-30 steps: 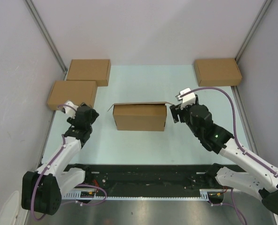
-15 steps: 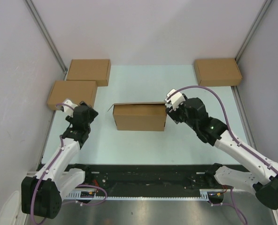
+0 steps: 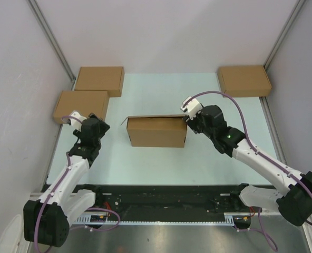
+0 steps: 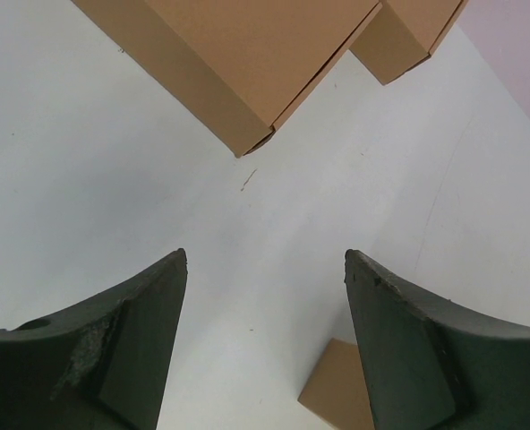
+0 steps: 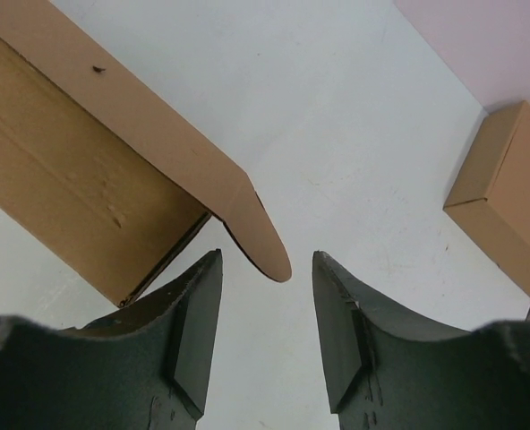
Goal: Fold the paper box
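The paper box [image 3: 157, 132] stands in the middle of the table as a partly folded brown cardboard shape with its lid raised. My right gripper [image 3: 189, 124] is open at the box's right end. In the right wrist view the box's side [image 5: 77, 193] is at the left. The rounded tab [image 5: 252, 235] reaches into the gap at my right gripper [image 5: 267, 258], and the fingers are not closed on it. My left gripper [image 3: 98, 128] is open and empty, left of the box. In its own view the left gripper [image 4: 265, 260] is over bare table. A cardboard corner [image 4: 332, 394] shows low between the fingers.
Two closed brown boxes lie at the back left, one [image 3: 81, 105] near my left gripper and one [image 3: 99, 80] behind it. Both show in the left wrist view [image 4: 238, 63] [image 4: 408, 36]. A third box [image 3: 244, 80] lies at the back right [image 5: 507, 197]. Walls stand on both sides.
My right gripper has moved a little left and down, up to the box's right end and its tab. The left arm has barely moved. The box has not shifted.
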